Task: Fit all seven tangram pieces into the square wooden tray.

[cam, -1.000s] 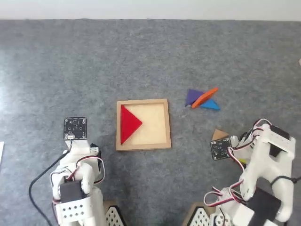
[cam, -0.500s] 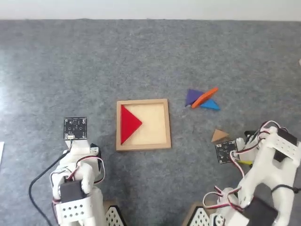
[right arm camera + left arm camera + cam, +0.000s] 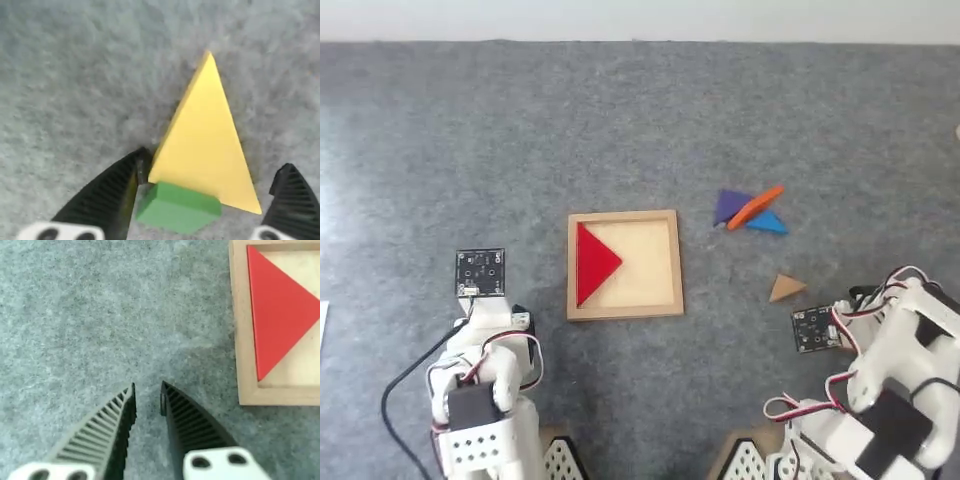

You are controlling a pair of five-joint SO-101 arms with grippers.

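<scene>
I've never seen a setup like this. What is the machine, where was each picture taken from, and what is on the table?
Two small robot arms sit at a grey table. The high view looks down on both; each wrist view looks along one arm's gripper. The wooden tray holds a red triangle. Outside lie a purple piece, orange piece, blue piece and tan triangle. The left gripper is slightly open and empty. The right gripper is open around a yellow triangle touching a green piece.

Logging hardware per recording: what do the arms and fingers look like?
The left arm and right arm are white with black servo blocks and red, white and black cables. Each wrist carries a square black circuit board. The fingers are black, ribbed and pointed.
</scene>
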